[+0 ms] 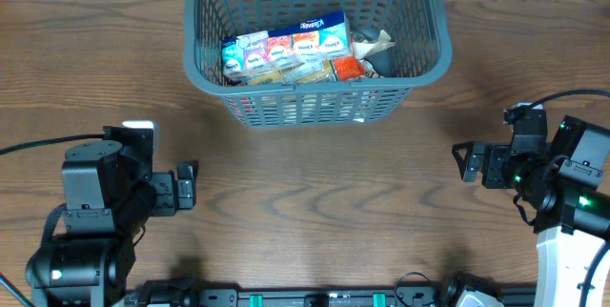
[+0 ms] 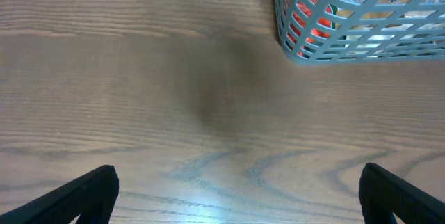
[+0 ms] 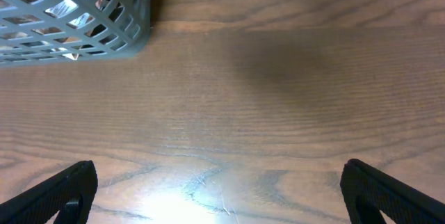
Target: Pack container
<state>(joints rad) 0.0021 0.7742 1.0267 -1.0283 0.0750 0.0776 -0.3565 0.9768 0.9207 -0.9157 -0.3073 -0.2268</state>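
Item: container [image 1: 206,71], one, large grey rectangular basket with slotted lattice walls and a thick rim, upright on the wooden table [image 1: 315,212] at the far middle edge, its far side cut off by the frame. Contents: snack packs, lying low against the near wall; a blue multipack [image 1: 284,48] with a row of small coloured panels lies across the left and middle, an orange-red pack [image 1: 348,67] sits just to its right, and crumpled light wrapping lies beyond that, too small to tell apart. Left gripper [image 1: 188,185]: near-left part of the table, well apart from the container, jaws spread wide with nothing between them, fingers pointing towards the table's middle; its wrist view shows bare wood grain between the two dark fingertips [image 2: 90,196] and a corner of the basket at upper right with red packaging behind the slots. Right gripper [image 1: 465,164]: near-right part of the table, also well apart from the container, jaws released and spread wide, holding nothing; its wrist view shows a basket corner at upper left
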